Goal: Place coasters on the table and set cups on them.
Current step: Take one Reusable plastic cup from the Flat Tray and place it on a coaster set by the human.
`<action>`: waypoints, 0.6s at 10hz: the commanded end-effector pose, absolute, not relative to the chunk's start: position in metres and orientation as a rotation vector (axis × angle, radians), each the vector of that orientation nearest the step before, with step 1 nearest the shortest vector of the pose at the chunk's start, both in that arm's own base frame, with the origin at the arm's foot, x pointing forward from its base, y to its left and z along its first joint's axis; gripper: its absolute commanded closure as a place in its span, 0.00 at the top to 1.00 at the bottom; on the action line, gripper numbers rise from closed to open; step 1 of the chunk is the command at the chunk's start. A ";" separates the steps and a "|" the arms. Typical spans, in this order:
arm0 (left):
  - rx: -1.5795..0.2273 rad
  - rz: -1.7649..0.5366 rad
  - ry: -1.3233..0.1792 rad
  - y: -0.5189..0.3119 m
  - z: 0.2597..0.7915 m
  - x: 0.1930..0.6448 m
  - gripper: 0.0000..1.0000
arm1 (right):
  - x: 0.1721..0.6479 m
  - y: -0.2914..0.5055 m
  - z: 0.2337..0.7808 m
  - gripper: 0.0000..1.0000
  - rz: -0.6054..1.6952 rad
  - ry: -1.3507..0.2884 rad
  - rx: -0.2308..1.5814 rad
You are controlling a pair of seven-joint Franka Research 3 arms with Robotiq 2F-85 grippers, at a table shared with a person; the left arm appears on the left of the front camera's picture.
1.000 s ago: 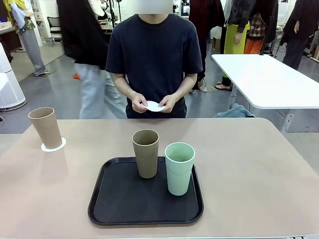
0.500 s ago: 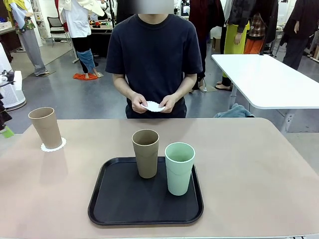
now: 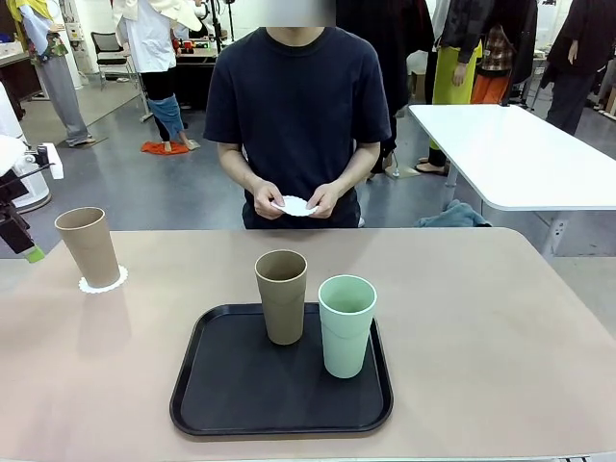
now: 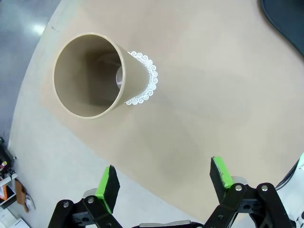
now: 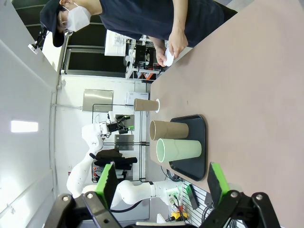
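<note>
I'm holding L gripper [image 4: 164,175] & R gripper [image 5: 161,178] open, empty; tan cup [image 3: 281,296] & mint cup [image 3: 346,325] are standing upright on tray [image 3: 221,404] mid-table, tan nearer L, mint nearer R.

The left gripper [image 4: 164,178] hangs above the tabletop pointing down, its jaws spread wide with nothing between them. From across the room one green fingertip [image 3: 34,254] shows at the table's left edge. The right gripper [image 5: 160,179] is raised, jaws wide apart and empty too. The person's right hand [image 3: 265,200] and left hand [image 3: 324,200] meet at waist height, elbows bent.
</note>
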State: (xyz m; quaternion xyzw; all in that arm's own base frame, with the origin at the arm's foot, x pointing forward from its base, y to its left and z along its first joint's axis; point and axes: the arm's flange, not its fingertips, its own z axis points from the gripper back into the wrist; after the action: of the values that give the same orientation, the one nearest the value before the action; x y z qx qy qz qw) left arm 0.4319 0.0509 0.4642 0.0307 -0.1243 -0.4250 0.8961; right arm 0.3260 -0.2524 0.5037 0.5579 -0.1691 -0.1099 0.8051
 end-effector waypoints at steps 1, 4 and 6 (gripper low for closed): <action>0.062 -0.878 -0.263 0.049 0.465 0.432 1.00 | 0.327 -0.252 0.504 1.00 -0.227 -0.365 1.208; 0.062 -0.878 -0.263 0.049 0.465 0.432 1.00 | 0.327 -0.252 0.504 1.00 -0.227 -0.365 1.208; 0.055 -0.885 -0.262 0.050 0.464 0.432 1.00 | 0.327 -0.252 0.504 1.00 -0.227 -0.365 1.208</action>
State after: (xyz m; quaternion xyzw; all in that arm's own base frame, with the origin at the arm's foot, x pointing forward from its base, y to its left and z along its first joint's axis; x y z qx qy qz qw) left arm 0.4322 0.0502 0.4637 0.0262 -0.1265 -0.4265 0.8952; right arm 0.3260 -0.2524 0.5037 0.5579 -0.1691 -0.1099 0.8051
